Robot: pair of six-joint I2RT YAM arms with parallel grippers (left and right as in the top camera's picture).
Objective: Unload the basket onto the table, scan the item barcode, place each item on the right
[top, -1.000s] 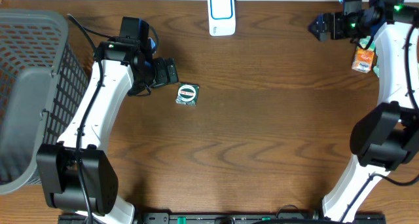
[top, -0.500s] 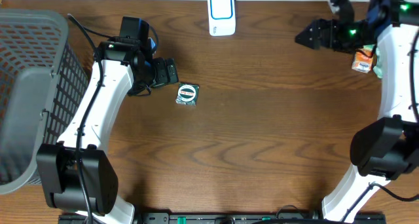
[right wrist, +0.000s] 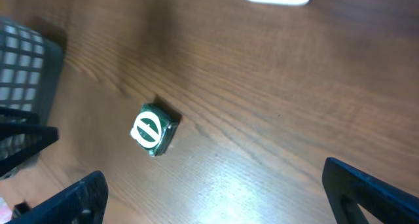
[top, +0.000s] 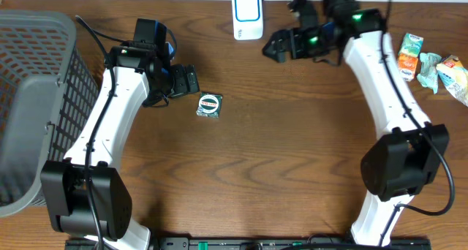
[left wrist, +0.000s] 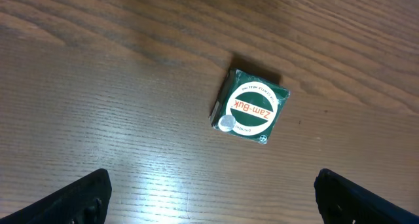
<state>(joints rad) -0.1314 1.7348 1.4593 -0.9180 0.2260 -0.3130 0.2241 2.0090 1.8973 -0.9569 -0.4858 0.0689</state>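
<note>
Both sets of jaws stood wide and empty: left gripper [top: 194,82] just beside box [top: 210,104], right gripper [top: 282,27] near scanner [top: 248,14]. Risk: the low box could skid from a shallow pinch; barcode unseen.

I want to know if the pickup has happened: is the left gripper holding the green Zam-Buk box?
No, the green Zam-Buk box lies on the table, apart from both fingers of the open left gripper.

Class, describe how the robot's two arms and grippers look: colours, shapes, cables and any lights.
Both the left arm and right arm have smooth white shells, bulky black joints and thin black cables alongside. The left gripper and right gripper are black, two-fingered. Small green lights glow near the right wrist.
</note>
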